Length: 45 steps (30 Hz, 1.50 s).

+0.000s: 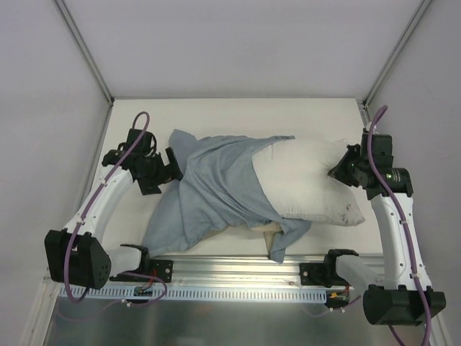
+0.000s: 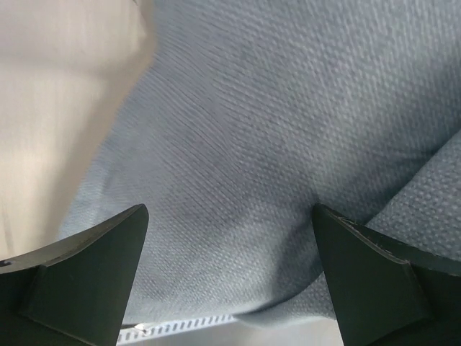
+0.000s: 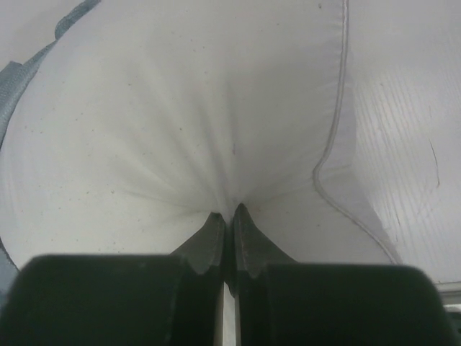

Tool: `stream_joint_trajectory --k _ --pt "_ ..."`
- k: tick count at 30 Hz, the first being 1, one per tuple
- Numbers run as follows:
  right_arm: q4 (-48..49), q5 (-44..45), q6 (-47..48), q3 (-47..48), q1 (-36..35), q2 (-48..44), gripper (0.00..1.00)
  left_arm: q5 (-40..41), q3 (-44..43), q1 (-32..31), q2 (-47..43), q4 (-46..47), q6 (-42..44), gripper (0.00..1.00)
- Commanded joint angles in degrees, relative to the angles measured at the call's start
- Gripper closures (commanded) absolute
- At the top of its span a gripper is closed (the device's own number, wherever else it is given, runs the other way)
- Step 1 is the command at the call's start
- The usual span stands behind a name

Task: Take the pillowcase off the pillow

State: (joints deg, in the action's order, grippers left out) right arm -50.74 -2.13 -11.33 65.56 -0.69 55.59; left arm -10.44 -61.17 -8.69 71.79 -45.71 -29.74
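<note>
You're looking at a white counter [image 1: 238,115] boxed in by pale grey walls. On your left, the left pincer [image 2: 229,216] stands wide open with blue-grey pillowcase [image 1: 216,180] cloth filling the gap between its fingers. You can't tell whether they touch it. The pillowcase lies rumpled mid-counter, hiding the left half of the off-white pillow [image 1: 310,180], which sticks out to the right. There your right pincer [image 3: 230,216] is pinched tight on a fold of pillow fabric.
</note>
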Motion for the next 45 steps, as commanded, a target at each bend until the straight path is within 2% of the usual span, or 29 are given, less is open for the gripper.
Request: stream_joint_trajectory --k 1,6,8,10,11,14,18,19,23,28,33,38,43,44,45 --pt "9.6 -4.3 -2.8 2.0 0.4 3.2 0.99 -8.2 5.5 -0.9 -6.6 3.1 -2.9 0.01" --pt "16.4 -7.4 -7.2 0.0 0.4 8.5 1.0 -15.1 14.3 -4.3 -10.4 7.4 -6.7 0.01" --pt "18.0 -7.7 -8.3 0.1 0.4 9.9 0.99 -19.0 18.0 -4.9 -9.7 11.5 -9.6 0.42" --pt "18.5 -7.7 -8.4 1.8 0.3 12.4 0.99 -18.6 18.5 -4.9 -9.3 12.5 -10.7 0.86" --pt "18.5 -7.5 -8.4 2.7 0.4 13.2 0.99 -16.4 17.5 -4.8 -9.0 12.3 -10.5 1.0" --pt "15.9 -4.7 -6.7 8.5 0.4 16.3 0.99 -15.4 13.6 -0.3 -9.0 11.1 -8.7 1.0" --pt "12.2 -4.0 -6.9 16.3 7.6 16.5 0.99 -12.0 4.9 9.8 -10.0 3.1 -4.9 1.0" --pt "11.4 -4.8 -7.6 18.1 11.5 15.7 0.99 -12.0 2.2 14.3 -10.8 2.6 -3.5 1.0" --pt "11.4 -10.8 -9.2 18.1 20.9 12.6 0.99 -13.7 -3.2 24.1 -10.0 0.8 -1.3 1.0" --pt "11.1 -12.2 -7.9 15.3 24.9 11.0 0.99 -17.2 -6.9 31.6 -7.8 0.6 -1.2 1.0" --pt "12.8 -13.2 -8.8 9.3 24.9 11.1 0.99 -16.5 -10.4 35.0 -7.8 0.5 -2.5 1.0" --pt "15.1 -15.2 -10.2 6.8 24.7 11.0 0.99 -10.6 -12.4 36.7 -8.6 1.2 -6.1 1.0" --pt "15.1 -17.4 -7.7 4.2 20.7 10.9 0.99 -16.1 -9.9 34.7 -6.4 3.8 -3.2 1.0" --pt "13.1 -17.7 -6.8 4.3 19.6 11.5 0.9 -17.0 -10.0 31.7 -6.2 3.7 -0.5 0.98" --pt "11.9 -17.4 -6.0 5.0 19.0 11.7 0.75 -17.2 -10.0 29.6 -6.4 3.8 0.6 0.9"
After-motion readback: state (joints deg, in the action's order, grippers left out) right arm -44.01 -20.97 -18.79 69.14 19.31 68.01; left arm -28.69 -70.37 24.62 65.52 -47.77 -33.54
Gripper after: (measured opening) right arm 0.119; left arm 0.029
